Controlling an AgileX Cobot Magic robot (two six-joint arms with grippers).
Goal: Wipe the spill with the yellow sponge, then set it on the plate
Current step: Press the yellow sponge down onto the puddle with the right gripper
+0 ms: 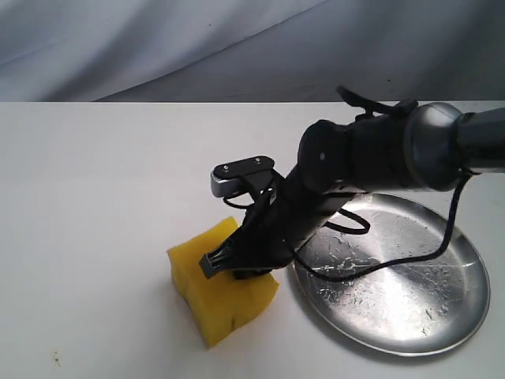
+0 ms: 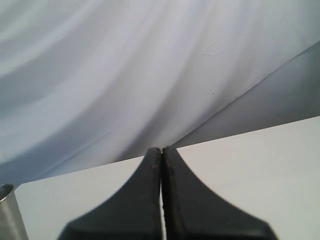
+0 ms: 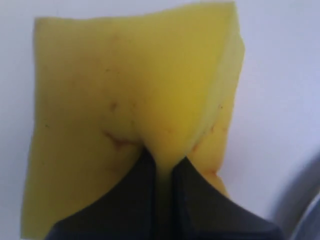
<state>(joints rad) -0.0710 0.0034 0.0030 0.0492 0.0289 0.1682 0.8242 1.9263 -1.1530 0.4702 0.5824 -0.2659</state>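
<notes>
The yellow sponge (image 1: 217, 288) rests on the white table just left of the plate (image 1: 410, 308), a round silver dish. My right gripper (image 1: 229, 264) reaches across from the right and is shut on the sponge, pinching a fold of its foam. In the right wrist view the sponge (image 3: 125, 90) fills much of the frame and bulges between the fingertips of the gripper (image 3: 164, 162). The spill is hidden from every view. My left gripper (image 2: 161, 152) is shut with nothing in it and does not appear in the exterior view.
A grey-white cloth backdrop (image 1: 237, 47) hangs behind the table's far edge. A tiny dark speck (image 1: 56, 359) lies on the table near the front left. The rim of a metal cylinder (image 2: 10, 215) shows at the edge of the left wrist view.
</notes>
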